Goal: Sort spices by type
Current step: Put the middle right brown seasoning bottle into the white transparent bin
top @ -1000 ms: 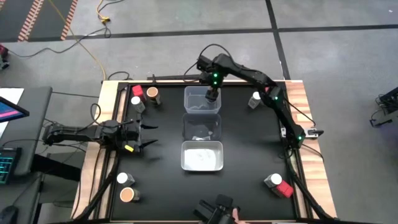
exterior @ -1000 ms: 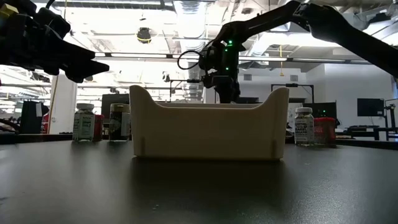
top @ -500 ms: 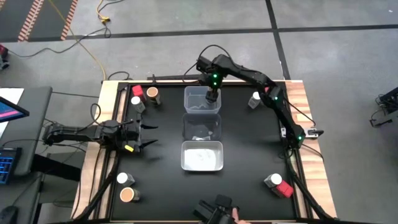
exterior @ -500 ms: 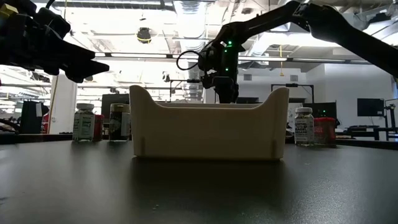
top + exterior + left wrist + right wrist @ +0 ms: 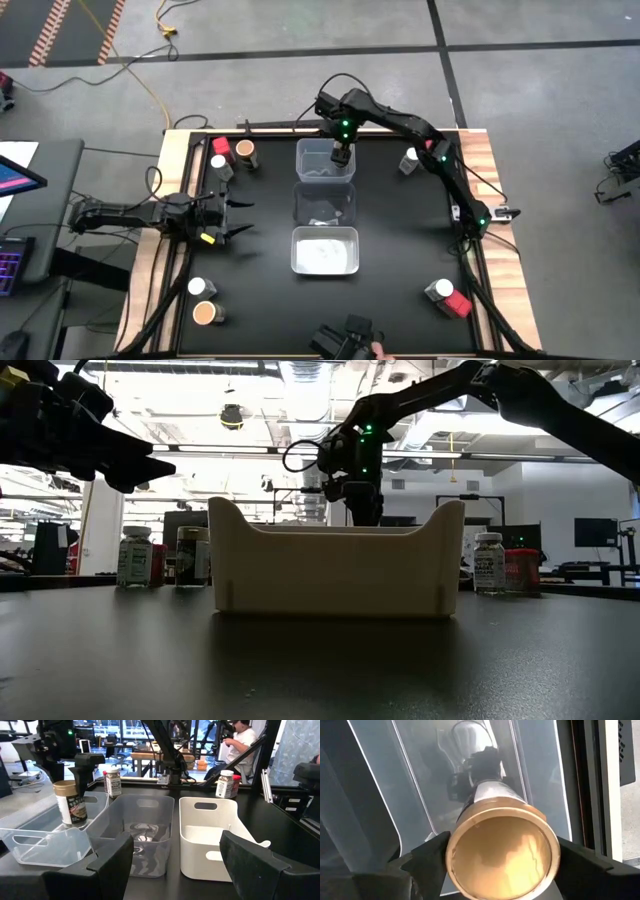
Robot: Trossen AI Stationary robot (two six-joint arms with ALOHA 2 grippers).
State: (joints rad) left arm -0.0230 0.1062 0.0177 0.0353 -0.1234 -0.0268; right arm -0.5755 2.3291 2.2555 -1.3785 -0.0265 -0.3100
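My right gripper [image 5: 341,153] reaches down into the far clear bin [image 5: 312,172], opening around a tan-topped spice jar [image 5: 502,852]. In the left wrist view this jar [image 5: 69,804] stands upright in that bin, with the gripper's dark fingers close beside its cap. My left gripper [image 5: 238,218] hovers open over the table's left side, facing the bins and touching nothing. Other jars stand upright on the black table top. A white [image 5: 218,162], a red [image 5: 220,147] and a tan one [image 5: 245,152] are at far left. A white jar [image 5: 411,158] is at far right. My right gripper has the jar's tan round cap [image 5: 470,827] between its two opening fingers [image 5: 427,857], one on each side. It comes from above, pointing down into the bin. The jar is upright, and its base [image 5: 71,823] looks to rest on the bin floor.
A middle clear bin [image 5: 324,205] and a near white bin [image 5: 325,250] line up with the far one. A white [image 5: 198,287] and a tan jar [image 5: 207,312] stand near left, a white [image 5: 437,290] and a red one [image 5: 458,305] near right. A person sits beyond the table [image 5: 245,740].
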